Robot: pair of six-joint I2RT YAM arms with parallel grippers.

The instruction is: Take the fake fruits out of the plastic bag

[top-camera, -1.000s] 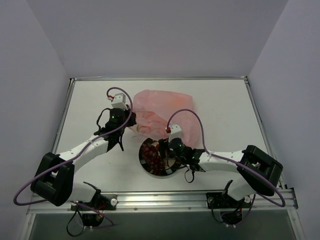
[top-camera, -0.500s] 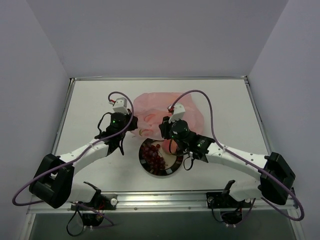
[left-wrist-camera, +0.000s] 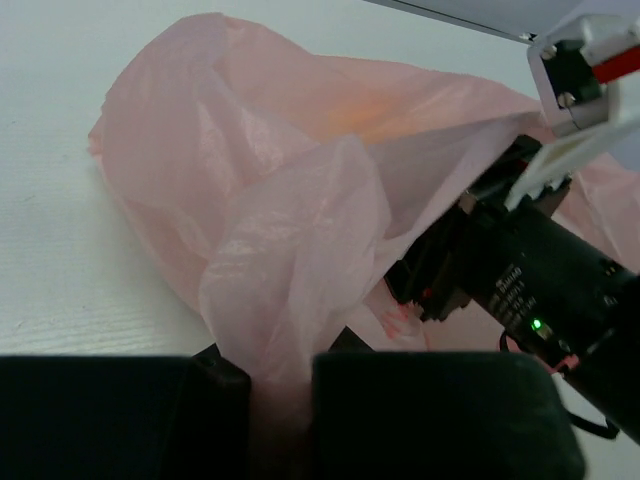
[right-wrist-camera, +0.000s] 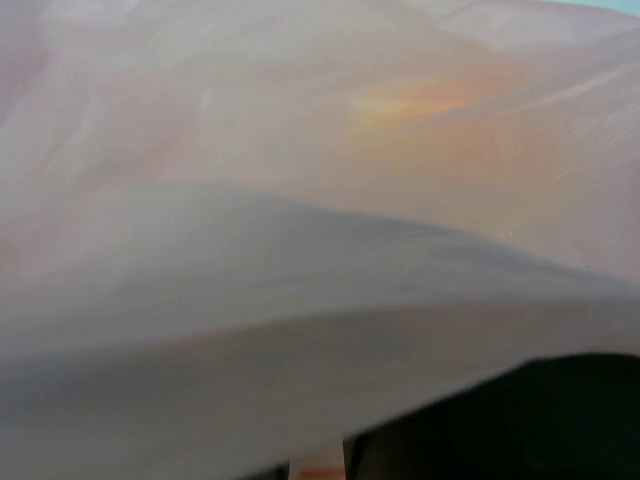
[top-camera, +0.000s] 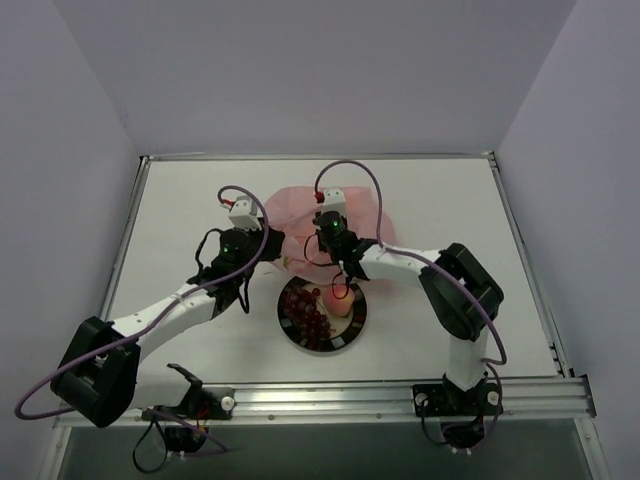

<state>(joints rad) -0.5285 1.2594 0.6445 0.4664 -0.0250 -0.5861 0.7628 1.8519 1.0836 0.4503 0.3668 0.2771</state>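
The pink bag [top-camera: 350,215] lies at 12 o'clock of the dish [top-camera: 355,328], with an orange fruit [left-wrist-camera: 350,115] glowing through it. Grapes [top-camera: 305,312] and peach [top-camera: 338,302] sit in the dish. The left claw [left-wrist-camera: 280,375] is clamped on the bag's 8 o'clock fold. The right claw [left-wrist-camera: 420,285] is inside the bag, and I cannot tell whether it is apart or together
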